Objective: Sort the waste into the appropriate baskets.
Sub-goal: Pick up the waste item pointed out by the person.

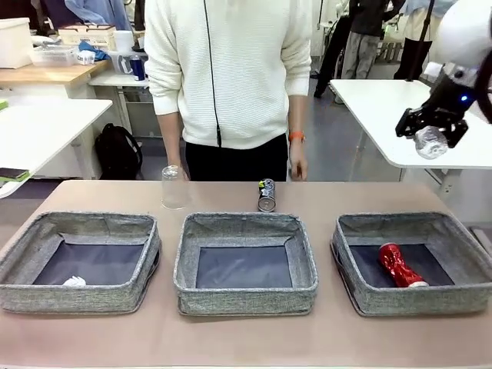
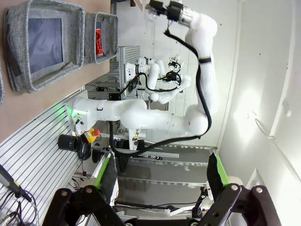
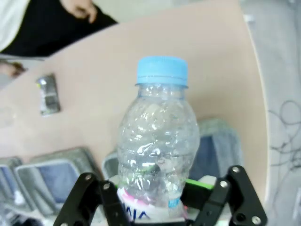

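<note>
High above the table's right end, my right gripper [image 1: 432, 129] is shut on the clear blue-capped bottle [image 1: 430, 143]. In the right wrist view the bottle [image 3: 157, 141] stands upright between the jaws of that gripper [image 3: 157, 195], pink label at its base. Three grey baskets sit in a row: left [image 1: 77, 298], middle [image 1: 246, 300], right [image 1: 415, 301]. A white paper ball [image 1: 74, 281] lies in the left one, a red crushed can [image 1: 400, 267] in the right one. A dark printed can [image 1: 267, 194] lies and a clear cup [image 1: 174, 187] stands behind them. My left gripper [image 2: 160, 186] is open and holds nothing.
A person in a white sweater [image 1: 231, 69] stands at the far edge, hands hanging beside the can and cup. White tables [image 1: 400, 108] stand behind on both sides. The left wrist view looks sideways at the right arm [image 2: 202, 56] and two baskets [image 2: 19, 70].
</note>
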